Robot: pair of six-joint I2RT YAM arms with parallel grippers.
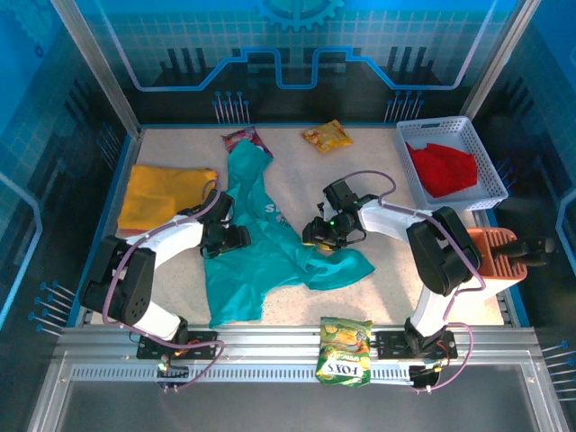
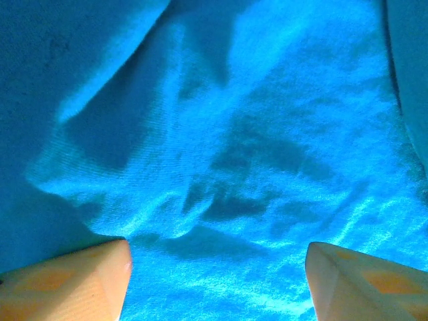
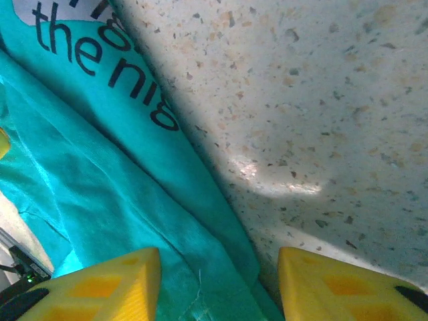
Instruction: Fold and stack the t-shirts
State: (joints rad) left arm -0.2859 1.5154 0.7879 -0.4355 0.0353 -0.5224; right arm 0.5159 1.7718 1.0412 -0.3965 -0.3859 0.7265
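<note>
Left end effector [image 2: 217, 271], right end effector [image 3: 219, 284], both spread over teal t-shirt [image 1: 261, 265], snack packet [image 1: 344, 346] nearby

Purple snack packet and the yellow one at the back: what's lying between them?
Nothing. In the top view, only bare speckled table separates the purple packet from the yellow packet.

Table [image 1: 387, 288]: beige with dark speckles. Mid-table: teal t-shirt [image 1: 261, 243], printed, with dark lettering [image 3: 100, 67] in right wrist view. Left edge: yellow-orange t-shirt [image 1: 162, 196], plain. Far-right corner: white lattice basket [image 1: 487, 167] with red t-shirt [image 1: 443, 168]. Far edge: purple packet [image 1: 245, 139], yellow packet [image 1: 327, 136]. Near edge: green-yellow packet [image 1: 344, 349]. Right edge: orange rack [image 1: 502, 258]. Pale orange fingers on left gripper [image 2: 217, 284], yellow on right gripper [image 3: 219, 284].
</note>
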